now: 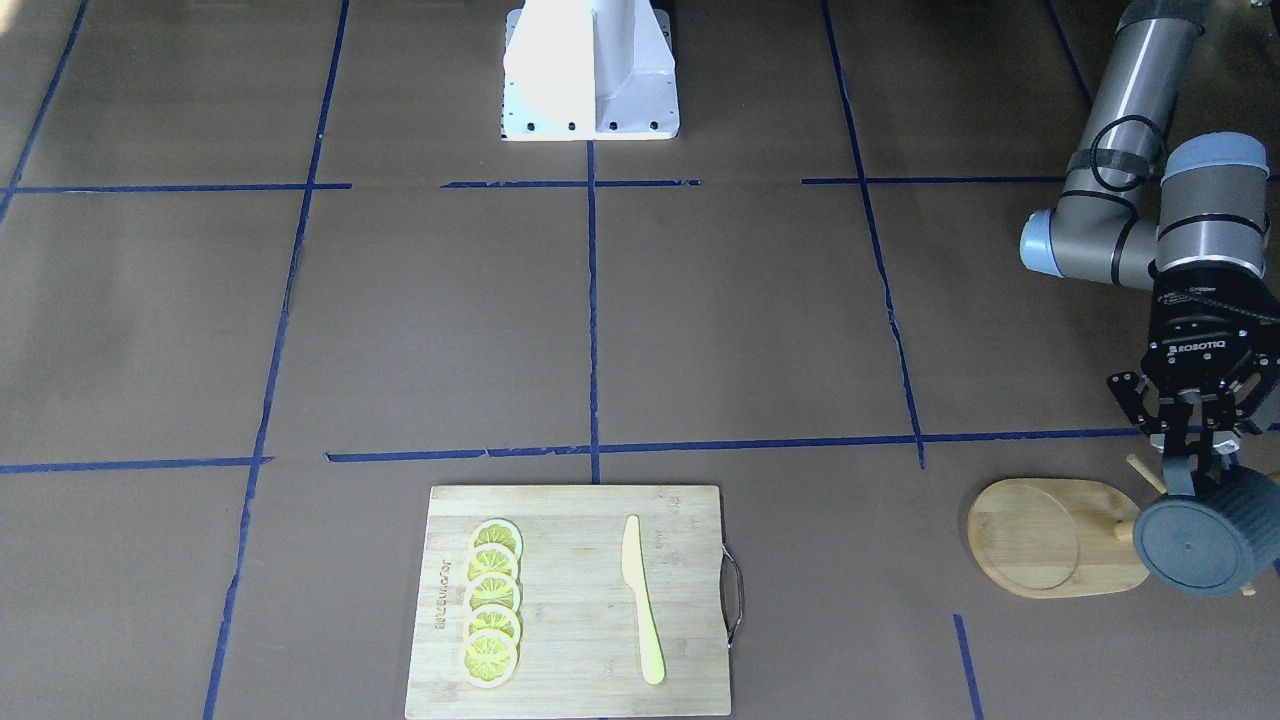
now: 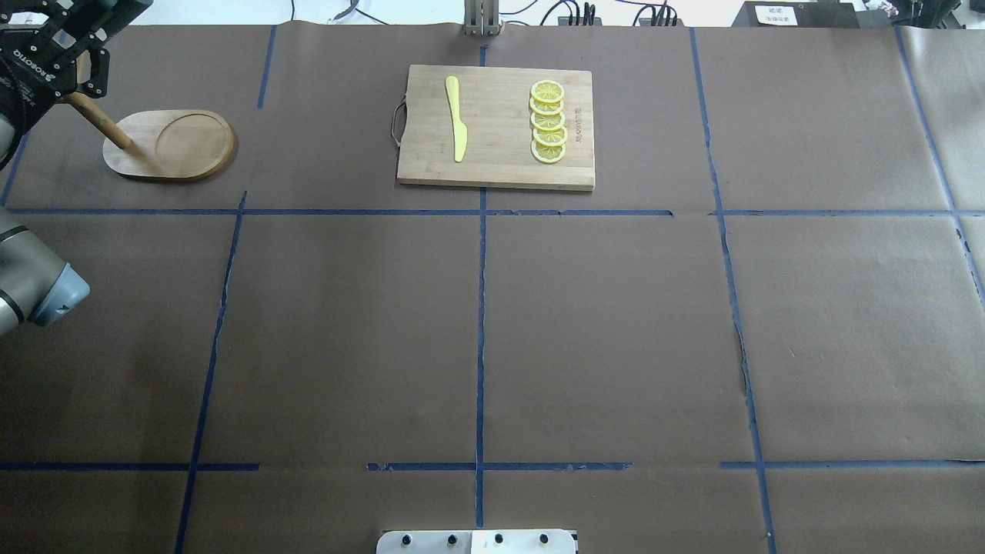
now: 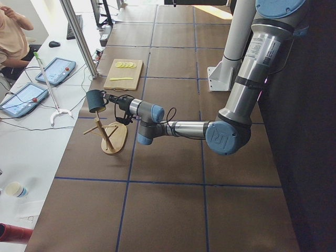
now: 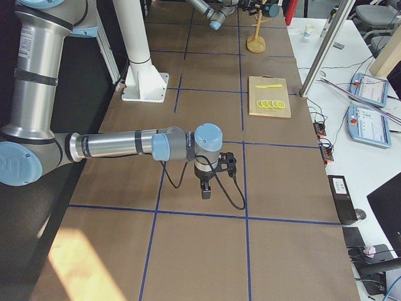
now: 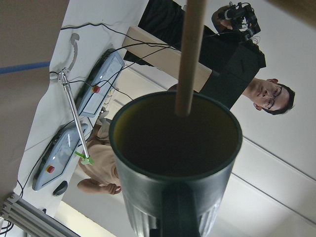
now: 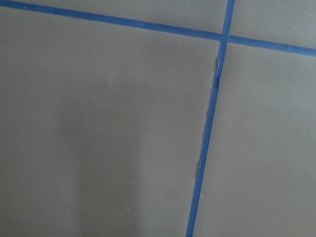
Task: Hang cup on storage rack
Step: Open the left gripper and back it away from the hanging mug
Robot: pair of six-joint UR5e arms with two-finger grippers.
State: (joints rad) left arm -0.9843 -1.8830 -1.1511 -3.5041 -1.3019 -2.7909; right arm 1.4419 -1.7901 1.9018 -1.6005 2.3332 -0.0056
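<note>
My left gripper [image 1: 1195,478] is shut on the dark blue-grey cup [image 1: 1208,545] by its handle and holds it upside down in the air, bottom toward the front-facing camera. The cup hangs beside the top of the bamboo storage rack, whose oval base [image 1: 1050,537] lies on the table. In the left wrist view a rack peg [image 5: 190,54] crosses the cup's open mouth [image 5: 175,143]; I cannot tell if they touch. The handle is partly visible. The rack [image 2: 173,145] and left gripper [image 2: 46,54] also show overhead. My right gripper [image 4: 205,188] hovers low over the table; I cannot tell if it is open or shut.
A bamboo cutting board [image 1: 580,640] with several lemon slices [image 1: 492,602] and a yellow knife [image 1: 640,598] lies mid-table at the far edge. The white robot base [image 1: 590,70] stands at the near edge. A person [image 5: 269,94] and tablets are beyond the table edge.
</note>
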